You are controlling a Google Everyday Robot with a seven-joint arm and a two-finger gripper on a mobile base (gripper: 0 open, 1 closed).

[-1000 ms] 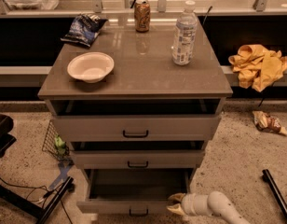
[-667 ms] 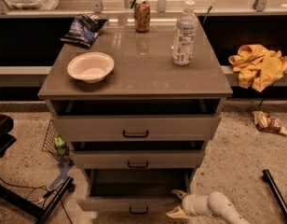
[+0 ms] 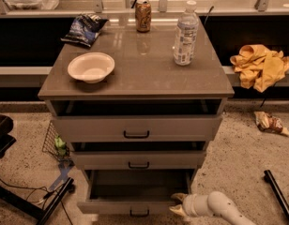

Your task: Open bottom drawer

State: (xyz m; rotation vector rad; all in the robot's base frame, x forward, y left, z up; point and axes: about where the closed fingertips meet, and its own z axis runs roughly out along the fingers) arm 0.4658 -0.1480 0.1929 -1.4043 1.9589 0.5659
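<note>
The bottom drawer (image 3: 107, 206) is the lowest of three in a grey cabinet. It is pulled out toward me, its dark inside showing, with a small black bar handle (image 3: 139, 213) on its front. My gripper (image 3: 178, 204) is on a white arm entering from the lower right. It sits at the right end of the bottom drawer's front, one finger above the front edge and one below it. The top drawer (image 3: 136, 127) and the middle drawer (image 3: 138, 159) are each slightly open above it.
The cabinet top (image 3: 135, 64) holds a white bowl (image 3: 91, 67), a chip bag (image 3: 85, 28), a can (image 3: 143, 15) and a water bottle (image 3: 185, 33). A yellow cloth (image 3: 260, 65) lies on a ledge at right. A black bar (image 3: 278, 194) and cables lie on the floor.
The bottom drawer is still where it was, and my gripper has barely moved but is closing on its front. Nothing else has moved.
</note>
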